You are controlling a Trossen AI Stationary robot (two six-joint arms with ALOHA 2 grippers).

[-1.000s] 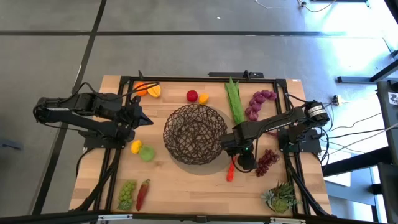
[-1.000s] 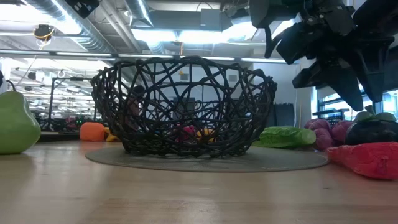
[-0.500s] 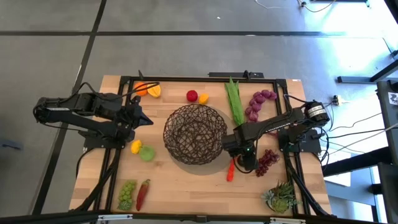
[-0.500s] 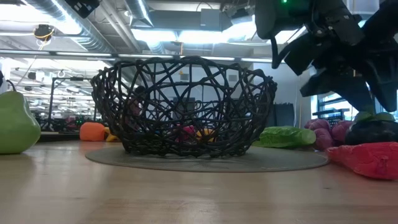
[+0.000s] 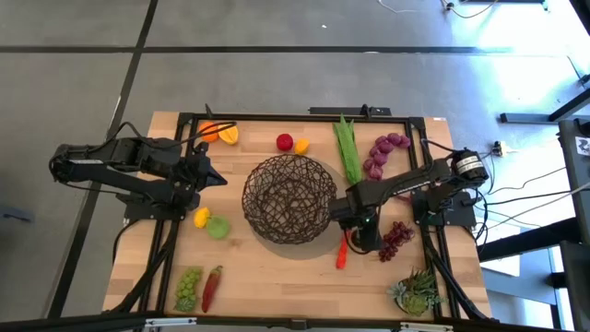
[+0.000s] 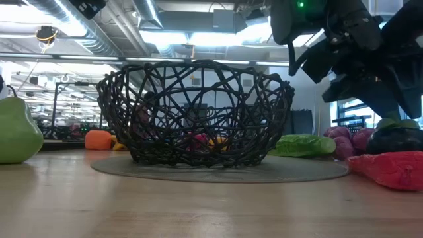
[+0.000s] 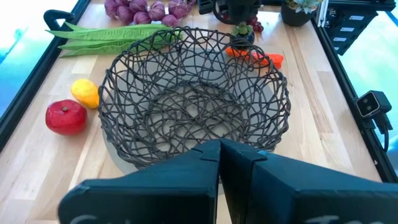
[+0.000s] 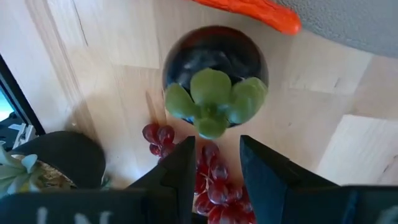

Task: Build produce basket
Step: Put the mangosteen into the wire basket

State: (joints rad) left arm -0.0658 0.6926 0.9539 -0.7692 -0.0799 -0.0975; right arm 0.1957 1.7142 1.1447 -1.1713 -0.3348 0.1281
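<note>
I see the dark wire-mesh basket point(image 5: 289, 198) sitting empty on its grey round mat point(image 6: 218, 170) mid-counter, with a dark round fruit with a green calyx point(image 8: 214, 79) lying just beside the red carrot point(image 5: 342, 251) and the dark red grapes point(image 5: 397, 238) off its right rim. My right end effector point(image 8: 216, 167) hangs over that fruit with fingers spread, not touching it, while the left end effector point(image 7: 219, 163) waits pressed together, left of the basket. Open light wood counter point(image 5: 277, 272) lies in front of the basket, and an office room with ceiling lights shows behind.
</note>
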